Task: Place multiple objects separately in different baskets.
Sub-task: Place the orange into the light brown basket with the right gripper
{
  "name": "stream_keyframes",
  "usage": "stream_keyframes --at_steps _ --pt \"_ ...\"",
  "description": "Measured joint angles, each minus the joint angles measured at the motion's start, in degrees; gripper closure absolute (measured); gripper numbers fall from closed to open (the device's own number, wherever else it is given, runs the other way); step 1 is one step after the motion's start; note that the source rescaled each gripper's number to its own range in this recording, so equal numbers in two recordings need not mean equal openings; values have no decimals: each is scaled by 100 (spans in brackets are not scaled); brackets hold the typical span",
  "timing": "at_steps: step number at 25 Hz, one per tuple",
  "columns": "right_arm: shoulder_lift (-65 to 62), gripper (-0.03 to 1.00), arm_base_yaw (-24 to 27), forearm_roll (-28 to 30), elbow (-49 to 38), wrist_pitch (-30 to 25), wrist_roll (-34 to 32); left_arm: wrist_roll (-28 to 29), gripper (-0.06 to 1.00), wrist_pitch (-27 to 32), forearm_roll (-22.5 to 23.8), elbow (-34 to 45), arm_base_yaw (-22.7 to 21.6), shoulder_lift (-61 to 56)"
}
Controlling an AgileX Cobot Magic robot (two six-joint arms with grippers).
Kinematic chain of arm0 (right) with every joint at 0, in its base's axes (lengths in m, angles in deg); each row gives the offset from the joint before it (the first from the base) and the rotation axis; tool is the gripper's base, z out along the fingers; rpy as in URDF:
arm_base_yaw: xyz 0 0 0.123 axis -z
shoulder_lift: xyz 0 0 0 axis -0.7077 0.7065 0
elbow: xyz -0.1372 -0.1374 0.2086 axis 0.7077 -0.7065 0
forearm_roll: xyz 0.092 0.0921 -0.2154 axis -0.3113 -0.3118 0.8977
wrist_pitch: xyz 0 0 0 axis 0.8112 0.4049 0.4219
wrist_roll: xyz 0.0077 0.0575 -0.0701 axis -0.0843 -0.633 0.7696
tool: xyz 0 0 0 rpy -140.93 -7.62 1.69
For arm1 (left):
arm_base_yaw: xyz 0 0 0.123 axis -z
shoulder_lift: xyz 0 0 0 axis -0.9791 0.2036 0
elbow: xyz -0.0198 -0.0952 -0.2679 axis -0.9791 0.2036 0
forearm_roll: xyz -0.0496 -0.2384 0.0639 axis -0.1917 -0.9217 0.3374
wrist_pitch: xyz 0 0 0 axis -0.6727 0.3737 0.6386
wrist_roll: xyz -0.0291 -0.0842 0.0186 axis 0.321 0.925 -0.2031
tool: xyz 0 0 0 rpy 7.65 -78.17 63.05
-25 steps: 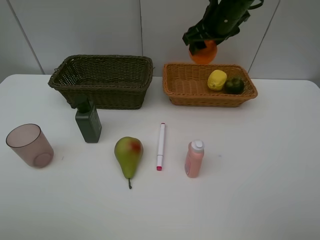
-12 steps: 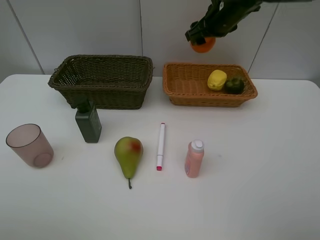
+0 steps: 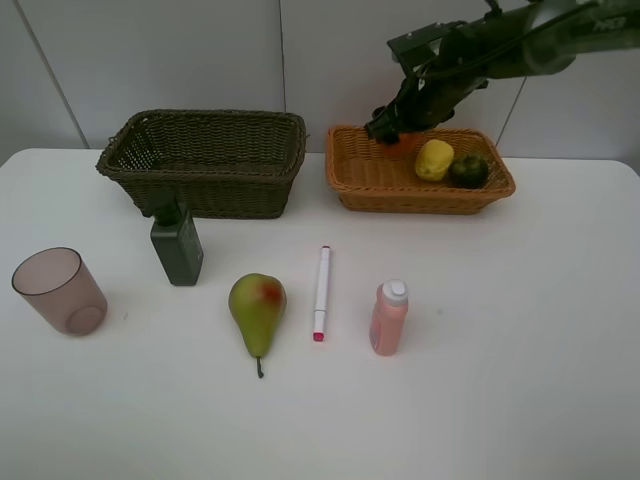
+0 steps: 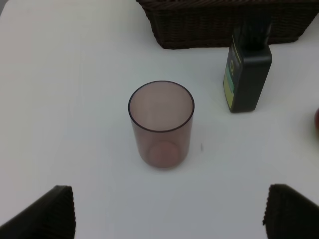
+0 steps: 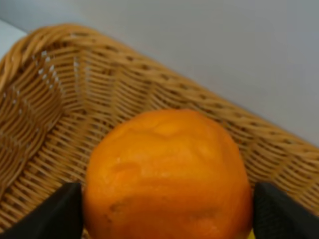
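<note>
Your right wrist view shows the orange (image 5: 167, 174) blurred and cut off. Over the tan basket (image 3: 420, 202), the right gripper (image 3: 386, 129) largely hides it

Bright, even light is flooding my table (image 3: 520, 400), casting faint shadows; my right wrist view is blurring around the orange (image 5: 167, 174).

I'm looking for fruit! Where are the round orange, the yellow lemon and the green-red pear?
Round orange (image 5: 169, 174), right wrist view, middle of its peel.
Yellow lemon (image 3: 434, 159), exterior high view, its middle.
Green-red pear (image 3: 257, 308), exterior high view, its fat belly.
</note>
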Motion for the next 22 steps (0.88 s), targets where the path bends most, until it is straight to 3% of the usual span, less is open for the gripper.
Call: stream_keyframes --at_steps 11,22 --pt "27 32 -5 0 0 -1 0 0 -6 0 0 0 0 0" --pt "27 32 -5 0 0 -476 0 0 -6 0 0 0 0 0"
